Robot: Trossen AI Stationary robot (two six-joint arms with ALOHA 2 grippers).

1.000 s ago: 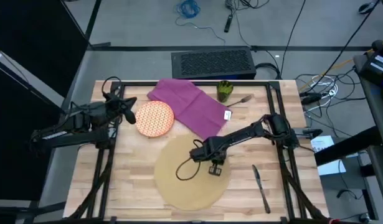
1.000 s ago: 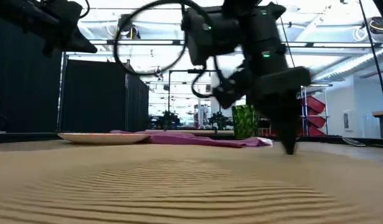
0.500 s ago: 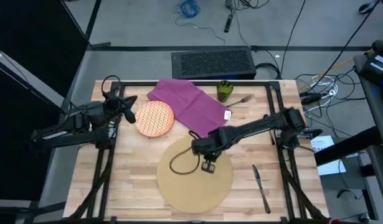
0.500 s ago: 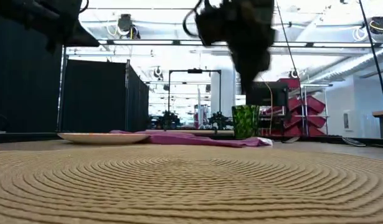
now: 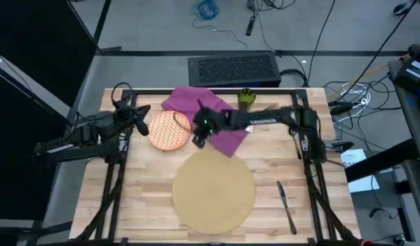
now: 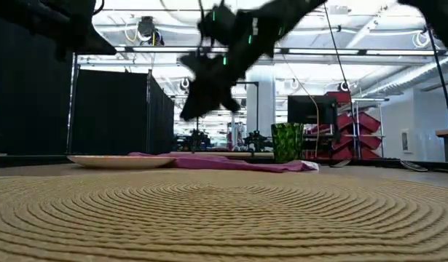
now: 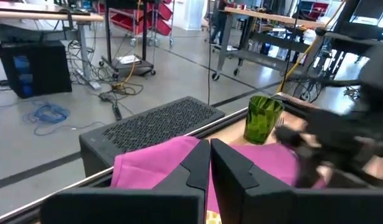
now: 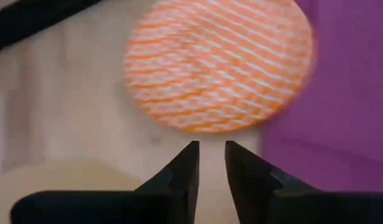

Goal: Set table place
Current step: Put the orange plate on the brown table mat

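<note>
Over napkin (image 5: 211, 115) | right gripper (image 5: 198, 139) | plate (image 5: 170, 130) just beside fingers (image 8: 185, 169)

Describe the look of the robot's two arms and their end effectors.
Both arms are dark, slim and jointed, with black cables looping beside them. The right end effector has two dark tapered fingers; the left end effector has the same black wedge-shaped pair. A small green light shows on the right arm.

The high view looks straight down on the whole counter (image 5: 138, 198) from far above. The low view sits at counter height on the tan mat (image 6: 224, 218), very near it, and faces level toward the green cup (image 6: 287, 142) and the room behind. The left wrist view looks over the purple napkin (image 7: 154, 165) to this cup. The right wrist view looks down, close, on the orange plate (image 8: 219, 62), which the high view shares.
</note>
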